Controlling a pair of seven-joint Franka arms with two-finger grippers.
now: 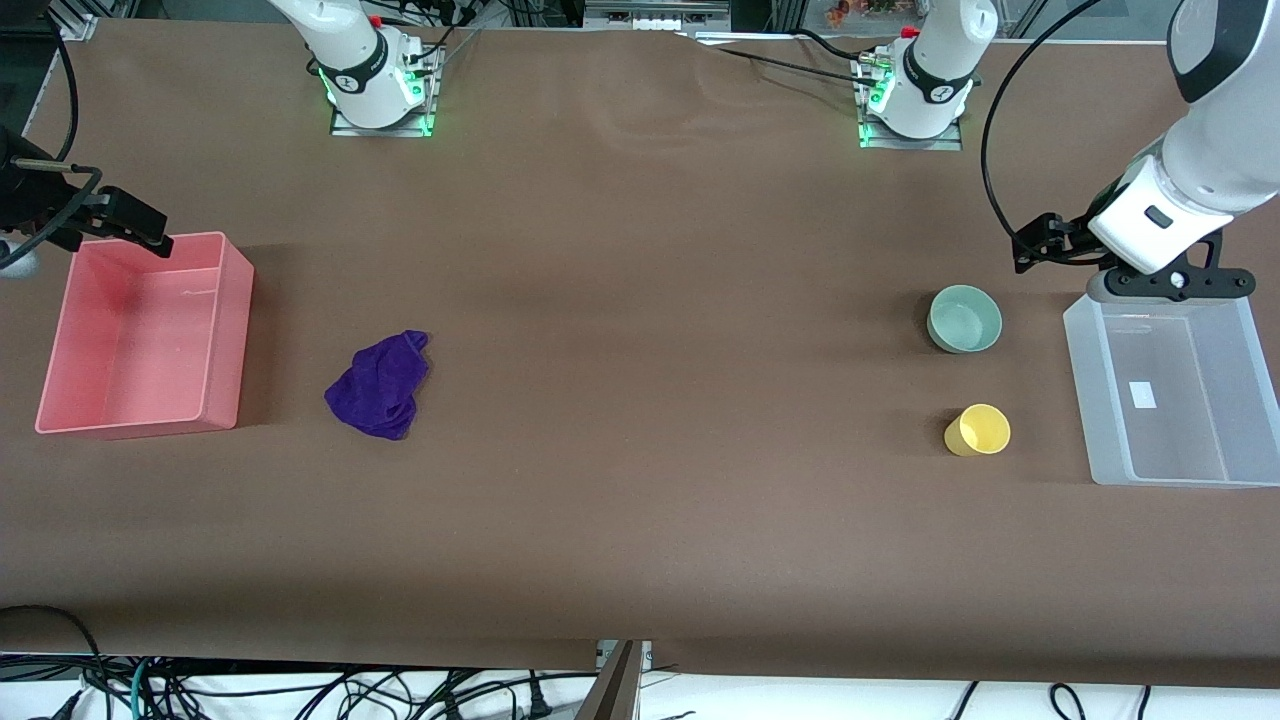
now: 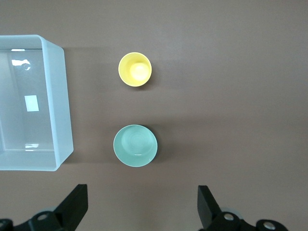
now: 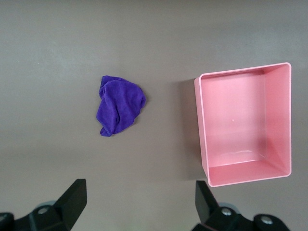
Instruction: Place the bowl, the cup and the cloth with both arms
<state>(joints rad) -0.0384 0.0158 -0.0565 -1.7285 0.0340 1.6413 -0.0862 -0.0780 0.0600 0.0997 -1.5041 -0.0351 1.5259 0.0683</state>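
Note:
The pale green bowl (image 1: 965,319) stands upright on the brown table toward the left arm's end. The yellow cup (image 1: 978,430) stands a little nearer the front camera than the bowl. The left wrist view shows both the bowl (image 2: 135,145) and the cup (image 2: 135,69) from above, apart from each other. My left gripper (image 1: 1040,243) (image 2: 143,193) hangs open and empty over bare table beside the clear bin. The rumpled purple cloth (image 1: 380,385) (image 3: 119,111) lies toward the right arm's end. My right gripper (image 1: 148,232) (image 3: 139,191) hovers open and empty by the pink bin's corner.
A pink bin (image 1: 232,330) (image 3: 202,130) sits at the right arm's end of the table, beside the cloth. A clear plastic bin (image 1: 1085,400) (image 2: 63,106) sits at the left arm's end, beside the bowl and cup. Both bins hold nothing.

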